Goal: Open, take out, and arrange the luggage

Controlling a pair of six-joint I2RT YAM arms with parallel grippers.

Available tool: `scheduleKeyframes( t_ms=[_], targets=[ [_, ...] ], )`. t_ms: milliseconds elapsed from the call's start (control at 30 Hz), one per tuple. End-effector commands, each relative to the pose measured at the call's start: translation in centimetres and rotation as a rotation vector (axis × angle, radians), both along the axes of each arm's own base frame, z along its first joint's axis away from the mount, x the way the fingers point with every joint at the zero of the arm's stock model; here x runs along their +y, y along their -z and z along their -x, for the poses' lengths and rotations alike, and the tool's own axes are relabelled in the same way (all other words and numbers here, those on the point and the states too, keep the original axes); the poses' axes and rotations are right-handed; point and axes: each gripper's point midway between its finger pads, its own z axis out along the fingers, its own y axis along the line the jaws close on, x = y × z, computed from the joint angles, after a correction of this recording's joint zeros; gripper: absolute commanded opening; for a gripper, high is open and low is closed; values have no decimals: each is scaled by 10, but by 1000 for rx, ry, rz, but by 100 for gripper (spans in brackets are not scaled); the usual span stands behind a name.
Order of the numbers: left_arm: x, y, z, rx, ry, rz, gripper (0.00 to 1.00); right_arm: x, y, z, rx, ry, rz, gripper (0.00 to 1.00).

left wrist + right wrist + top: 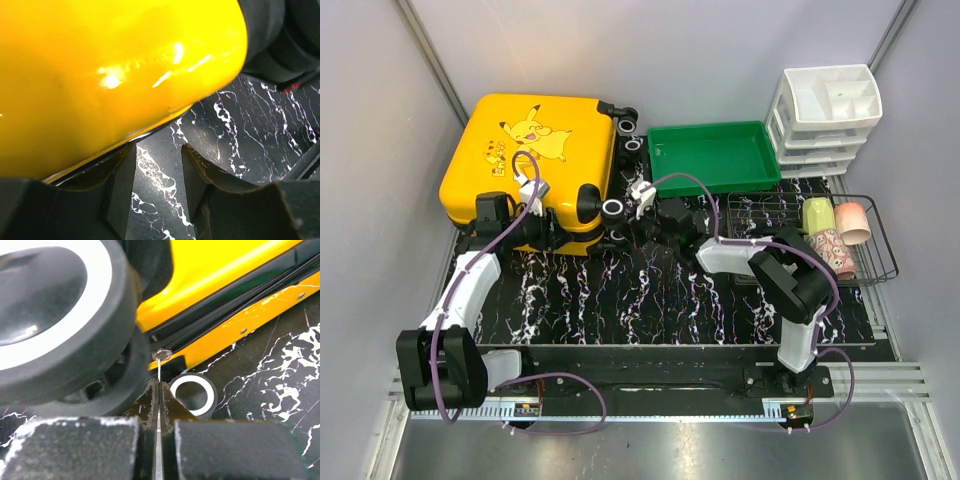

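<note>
The luggage (520, 165) lies at the table's (650, 300) far left, the tray (712, 130) right of it, the drawer unit (825, 125) further right, the wire basket (885, 255) holding cups (818, 215) before them.

There is one luggage (530, 150) case on the one marbled counter (650, 300). It seems to carry four wheels (612, 208), though the near pair is partly hidden from above. One metal zipper pull (161, 356) shows.

There is one green tray (705, 129), one white drawer unit (825, 130) and one wire basket (882, 240). The basket holds three cups (817, 213): one pale green, one pink, one patterned.

There are two arms, the left arm (465, 295) and the right arm (790, 285). Each has one gripper: the left gripper (157, 160) and the right gripper (159, 390).
</note>
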Motion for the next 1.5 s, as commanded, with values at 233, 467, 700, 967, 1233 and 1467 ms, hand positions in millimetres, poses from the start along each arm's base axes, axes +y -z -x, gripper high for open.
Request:
scheduleKeyframes(
  t_ms=[233, 467, 700, 967, 1233, 1467],
  targets=[
    [3, -17, -44, -131, -117, -16, 46, 45, -21, 53, -3, 137, -25, 0],
    [-8, -16, -40, -92, -112, 21, 47, 85, -44, 59, -5, 186, -84, 0],
    [15, -61, -21, -165, -133, -44, 64, 94, -44, 67, 18, 158, -86, 0],
    [55, -72, -4, -131, -210, -13, 67, 105, -45, 123, 78, 3, -116, 0],
    [46, -62, 20, -143, -137, -27, 80, 98, -70, 116, 30, -47, -91, 5],
    [34, -55, 40, -193, -62, -29, 82, 14, -100, 115, 122, -145, 2, 64]
  ],
)
